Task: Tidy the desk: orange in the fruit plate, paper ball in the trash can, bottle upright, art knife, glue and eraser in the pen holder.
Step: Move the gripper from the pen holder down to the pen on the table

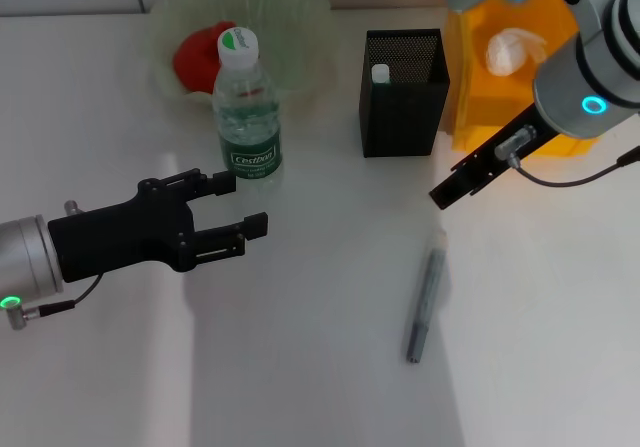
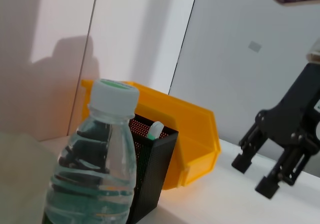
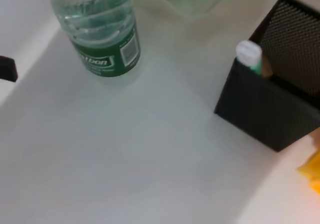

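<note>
- Left gripper (image 1: 240, 207) hovers low over the desk (image 1: 320, 387) with its jaws parted and nothing between them; the bottle (image 1: 246, 107) stands upright just beyond its fingertips, apart from them.
- Right gripper (image 1: 455, 185) hangs above the desk on the other side; in the left wrist view its fingers (image 2: 244, 161) are spread and carry nothing.
- Below and slightly forward of that gripper, toward the robot, lies the art knife (image 1: 424, 305), flat on the desk, untouched.
- Just beyond the right gripper stands the black mesh pen holder (image 1: 403, 95), with the white-capped glue (image 1: 380, 73) already poking up inside it; the eraser cannot be made out.
- Farther out, the yellow trash can (image 1: 500, 37) holds the paper ball (image 1: 512, 49), and behind the bottle the fruit plate (image 1: 300, 7) holds a reddish fruit (image 1: 200, 55), presumably the orange.
- Judging by this, the knife is the step in hand, and most other items look settled.
- Next move calls for the right gripper to drop over the knife's middle, jaws across its narrow width, then lift it and tip it upright into the holder beside the glue.
</note>
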Robot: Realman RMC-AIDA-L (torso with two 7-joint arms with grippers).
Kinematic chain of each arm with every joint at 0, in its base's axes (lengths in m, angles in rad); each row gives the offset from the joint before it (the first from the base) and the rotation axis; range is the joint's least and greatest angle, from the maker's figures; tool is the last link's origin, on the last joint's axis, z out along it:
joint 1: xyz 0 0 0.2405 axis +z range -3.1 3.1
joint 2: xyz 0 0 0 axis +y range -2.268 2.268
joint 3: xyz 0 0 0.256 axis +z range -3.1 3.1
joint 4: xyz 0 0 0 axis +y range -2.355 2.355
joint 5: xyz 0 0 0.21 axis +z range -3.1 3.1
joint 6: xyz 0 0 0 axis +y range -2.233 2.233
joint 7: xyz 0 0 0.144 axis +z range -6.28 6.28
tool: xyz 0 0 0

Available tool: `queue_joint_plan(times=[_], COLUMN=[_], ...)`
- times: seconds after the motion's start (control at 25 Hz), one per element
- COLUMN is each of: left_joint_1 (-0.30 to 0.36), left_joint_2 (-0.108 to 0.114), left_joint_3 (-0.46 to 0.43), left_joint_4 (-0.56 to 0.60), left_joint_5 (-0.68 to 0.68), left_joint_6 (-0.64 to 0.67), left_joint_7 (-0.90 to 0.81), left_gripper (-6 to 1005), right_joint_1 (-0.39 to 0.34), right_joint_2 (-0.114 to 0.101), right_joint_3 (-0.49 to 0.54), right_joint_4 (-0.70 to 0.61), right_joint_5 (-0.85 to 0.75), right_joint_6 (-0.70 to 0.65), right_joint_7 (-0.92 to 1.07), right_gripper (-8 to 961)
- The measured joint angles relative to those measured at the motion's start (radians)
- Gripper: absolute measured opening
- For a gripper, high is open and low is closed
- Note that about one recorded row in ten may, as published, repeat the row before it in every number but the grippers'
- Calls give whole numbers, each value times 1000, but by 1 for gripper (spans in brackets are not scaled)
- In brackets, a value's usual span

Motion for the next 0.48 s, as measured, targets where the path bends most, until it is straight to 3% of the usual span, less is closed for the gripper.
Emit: queue_joint_plan(times=[0.16, 0.48], left_joint_1=[6, 3], left_joint_2=[2, 1], left_joint_3=[0, 0], left_joint_4=[8, 8], left_joint_5=[0, 0], left_joint_6=[1, -2], left_joint_7=[-2, -2], left_gripper=[781, 781], right_joint_1=[12, 15], right_joint_2=[1, 2], right_joint_3=[18, 14], right_joint_4=[146, 265], right_joint_5=[91, 112], right_joint_6=[56, 122], right_joint_7=[1, 1], right_gripper=[768, 754])
